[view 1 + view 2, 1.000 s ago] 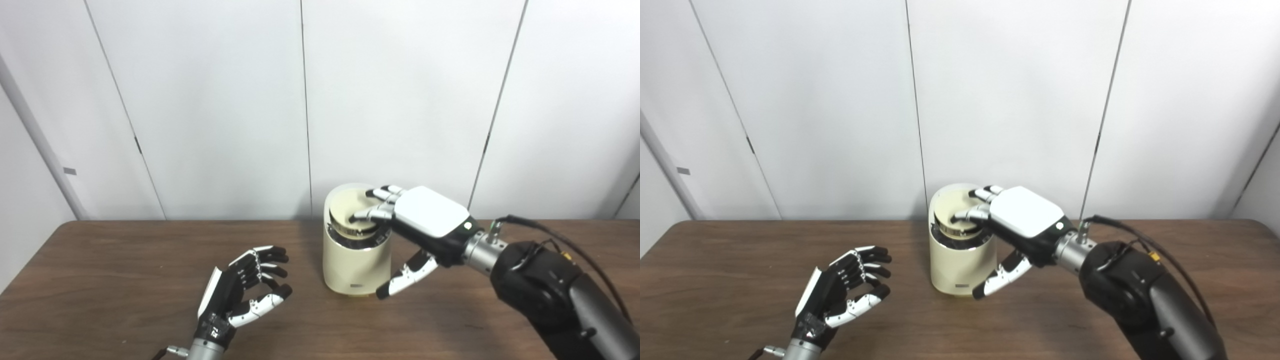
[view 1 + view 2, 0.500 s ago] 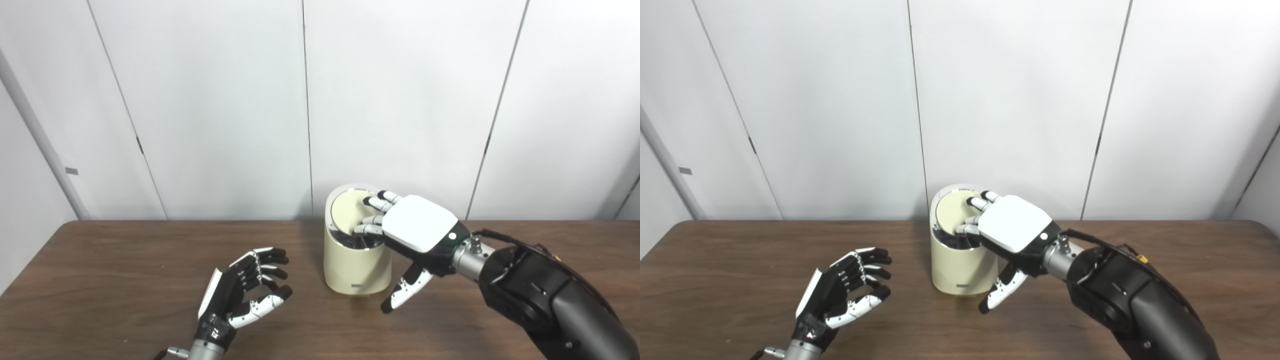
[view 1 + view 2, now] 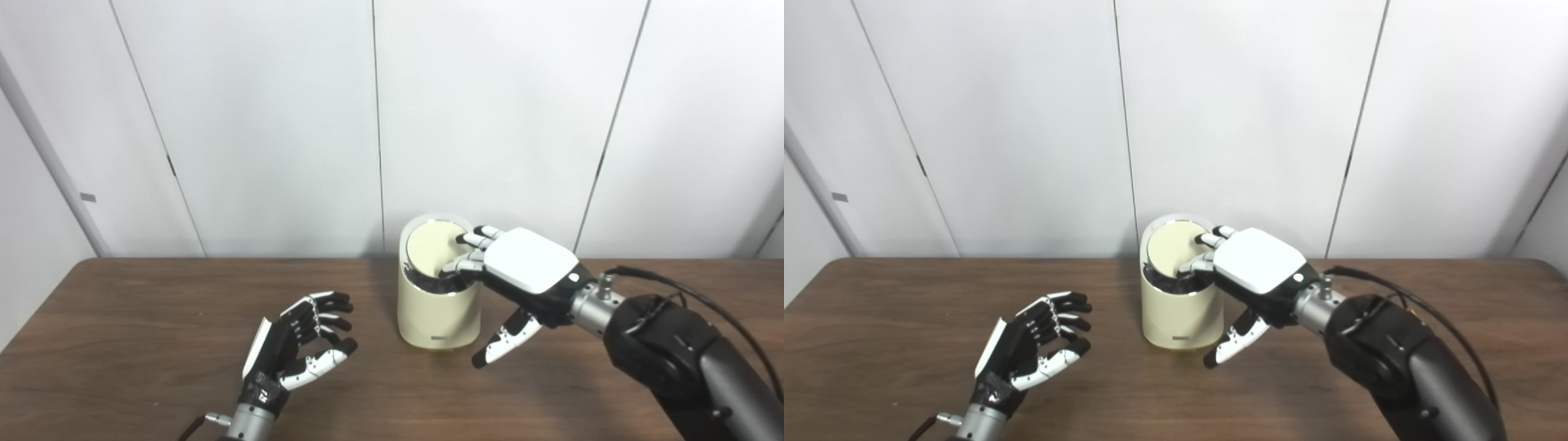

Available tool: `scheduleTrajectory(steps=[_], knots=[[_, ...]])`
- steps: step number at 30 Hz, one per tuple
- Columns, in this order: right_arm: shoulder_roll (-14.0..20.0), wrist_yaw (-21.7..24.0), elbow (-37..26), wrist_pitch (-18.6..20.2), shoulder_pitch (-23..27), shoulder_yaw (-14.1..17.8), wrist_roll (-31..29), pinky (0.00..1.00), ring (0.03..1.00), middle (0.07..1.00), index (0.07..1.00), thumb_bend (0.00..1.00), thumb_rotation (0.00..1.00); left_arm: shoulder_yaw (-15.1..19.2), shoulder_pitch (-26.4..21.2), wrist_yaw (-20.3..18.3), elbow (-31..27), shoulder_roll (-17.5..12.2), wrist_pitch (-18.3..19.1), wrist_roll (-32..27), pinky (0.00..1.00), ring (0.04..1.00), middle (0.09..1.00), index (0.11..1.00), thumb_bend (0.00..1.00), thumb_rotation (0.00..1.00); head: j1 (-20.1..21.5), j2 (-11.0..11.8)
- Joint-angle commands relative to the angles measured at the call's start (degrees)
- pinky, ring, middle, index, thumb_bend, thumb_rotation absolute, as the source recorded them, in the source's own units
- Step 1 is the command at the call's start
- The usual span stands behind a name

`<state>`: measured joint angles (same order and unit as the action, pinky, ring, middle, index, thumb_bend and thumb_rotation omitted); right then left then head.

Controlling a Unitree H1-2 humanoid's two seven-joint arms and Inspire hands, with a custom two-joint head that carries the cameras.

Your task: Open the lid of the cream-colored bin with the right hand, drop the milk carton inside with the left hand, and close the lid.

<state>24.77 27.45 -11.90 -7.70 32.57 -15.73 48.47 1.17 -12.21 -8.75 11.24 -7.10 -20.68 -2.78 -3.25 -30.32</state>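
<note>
Right hand (image 3: 527, 275): fingers (image 3: 471, 264) spread, touching the lid (image 3: 430, 248) of the bin (image 3: 436, 312). Left hand (image 3: 294, 355) apart from both, fingers loosely curled, holding nothing.

- No legible text, brand, number or sign anywhere in either eye view.
- Small dark label low on the front of the cream-coloured cylindrical bin (image 3: 439, 337): too small to read.
- Small grey tag on the white wall panel (image 3: 88, 197), left side: blank or unreadable.
</note>
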Motion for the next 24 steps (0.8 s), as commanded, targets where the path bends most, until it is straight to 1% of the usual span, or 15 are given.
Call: scheduleTrajectory(steps=[1,4,6,7,9,10,12,13,15,16,18,19,20,22,24], knots=[[-1.1,-3.97,-1.72,0.79,2.06,3.13,-3.21,0.88,0.938,0.846,0.864,0.69,0.55,0.23,-0.67,0.24,-0.71,-0.3,-1.01,-0.66,0.46,0.598,0.695,0.726,0.68,0.24,-0.06,-0.05],[-2.59,-5.26,-3.31,2.81,1.25,5.52,-3.53,0.82,0.927,0.863,0.9,0.66,0.49,0.27,-0.76,-0.16,-0.49,-0.45,-1.21,-1.12,0.46,0.6,0.691,0.724,0.68,0.24,0.01,-0.04],[-3.93,-5.37,-3.92,5.09,0.6,7.28,-5.73,0.8,0.917,0.869,0.906,0.66,0.46,0.29,-0.78,-0.35,-0.61,-0.51,-1.12,-1.37,0.46,0.6,0.691,0.724,0.68,0.24,0.05,0.0],[-4.56,-5.49,-4.07,6.44,0.06,8.25,-6.98,0.8,0.917,0.886,0.913,0.65,0.44,0.29,-0.77,-0.29,-0.71,-0.53,-1.07,-1.23,0.47,0.6,0.691,0.723,0.68,0.23,0.1,0.02],[-5.67,-6.02,-4.06,8.79,-1.28,9.96,-9.07,0.8,0.914,0.908,0.923,0.64,0.46,0.28,-0.74,-0.23,-0.91,-0.58,-0.99,-1.13,0.47,0.601,0.692,0.724,0.67,0.22,0.16,0.03],[-6.21,-6.42,-3.92,9.84,-2.04,10.77,-10.27,0.79,0.896,0.915,0.931,0.65,0.46,0.27,-0.73,-0.31,-0.94,-0.59,-1.09,-1.27,0.47,0.603,0.695,0.726,0.67,0.22,0.16,0.03],[-7.42,-7.36,-3.2,11.44,-3.78,12.68,-14.03,0.82,0.889,0.921,0.936,0.68,0.43,0.29,-0.74,-0.38,-1.01,-0.58,-1.23,-1.49,0.47,0.603,0.696,0.725,0.67,0.22,0.23,-0.02],[-7.93,-7.87,-2.7,12.16,-4.69,13.56,-15.7,0.87,0.906,0.93,0.939,0.7,0.37,0.32,-0.76,-0.29,-1.02,-0.6,-1.3,-1.41,0.47,0.601,0.695,0.724,0.68,0.22,0.3,-0.07],[-8.72,-8.28,-1.58,13.79,-6.61,15.29,-19.59,0.91,0.951,0.946,0.949,0.73,0.33,0.37,-0.79,-0.07,-1.05,-0.72,-1.31,-1.1,0.46,0.598,0.696,0.724,0.68,0.23,0.36,-0.03],[-8.8,-8.66,-1.04,13.91,-7.48,15.77,-20.7,0.89,0.954,0.947,0.949,0.74,0.32,0.38,-0.78,-0.03,-1.12,-0.77,-1.23,-1.06,0.46,0.599,0.697,0.724,0.68,0.23,0.36,-0.03],[-8.76,-10.17,0.34,13.21,-9.97,16.47,-22.29,0.83,0.909,0.928,0.938,0.75,0.33,0.43,-0.76,-0.37,-1.23,-0.83,-1.05,-1.82,0.47,0.602,0.7,0.727,0.68,0.22,0.34,-0.02],[-8.9,-10.6,1.07,12.86,-11.12,16.97,-23.93,0.82,0.895,0.925,0.938,0.75,0.33,0.44,-0.74,-0.55,-1.27,-0.85,-0.98,-2.22,0.47,0.604,0.702,0.729,0.68,0.22,0.36,-0.05],[-9.11,-11.07,1.94,12.07,-12.23,17.5,-25.85,0.83,0.899,0.931,0.944,0.76,0.33,0.42,-0.73,-0.67,-1.26,-0.91,-0.98,-2.44,0.47,0.607,0.705,0.731,0.69,0.22,0.42,-0.01],[-9.28,-12.84,3.79,9.2,-14.39,17.85,-28.3,0.82,0.899,0.932,0.947,0.78,0.31,0.35,-0.72,-1.13,-1.12,-1.04,-1.02,-3.05,0.47,0.61,0.708,0.736,0.69,0.22,0.48,0.03],[-9.63,-15.84,5.21,5.26,-16.58,17.81,-28.84,0.78,0.885,0.921,0.938,0.77,0.33,0.31,-0.78,-1.71,-0.69,-1.15,-1.32,-3.68,0.47,0.609,0.708,0.736,0.69,0.22,0.57,0.04]])
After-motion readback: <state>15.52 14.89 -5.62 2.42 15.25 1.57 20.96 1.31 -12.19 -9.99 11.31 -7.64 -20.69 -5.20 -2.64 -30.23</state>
